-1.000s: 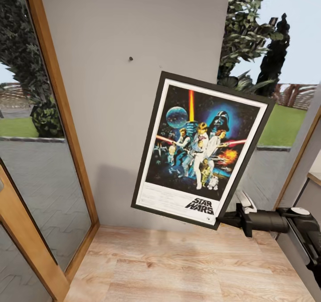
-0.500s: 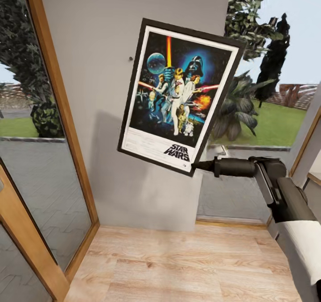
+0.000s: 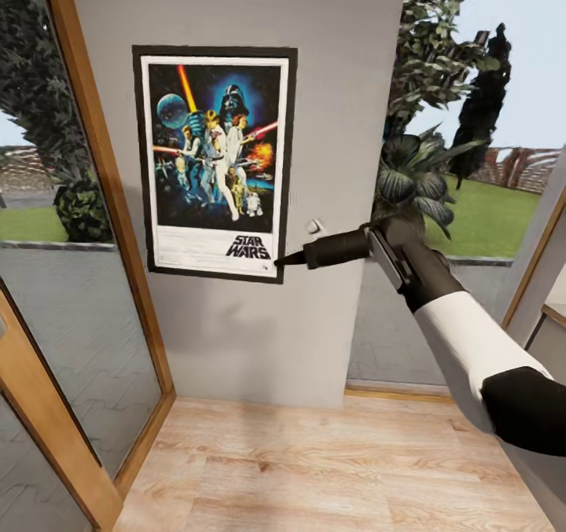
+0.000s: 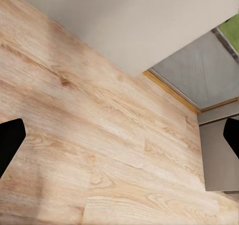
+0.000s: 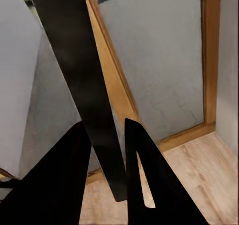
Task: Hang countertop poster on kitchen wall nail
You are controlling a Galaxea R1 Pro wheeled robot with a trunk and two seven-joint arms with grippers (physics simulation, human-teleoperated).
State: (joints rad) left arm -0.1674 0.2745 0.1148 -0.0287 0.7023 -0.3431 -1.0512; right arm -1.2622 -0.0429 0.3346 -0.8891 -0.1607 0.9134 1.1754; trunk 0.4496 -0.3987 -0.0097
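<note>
Poster (image 3: 214,163) is held upright and flat against the grey wall (image 3: 338,60), its lower right corner pinched by the right tool (image 3: 281,262); the left tool (image 4: 119,135) is spread above the wooden floor (image 4: 89,150)

Our right arm reached forward, its right gripper (image 3: 281,262) pinching the poster (image 3: 214,159); our left gripper (image 4: 119,137) hung spread.

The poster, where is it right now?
In the head view, the poster hangs upright and flat against the grey wall, beside the wooden door frame, with the right gripper pinching its lower right corner.
</note>
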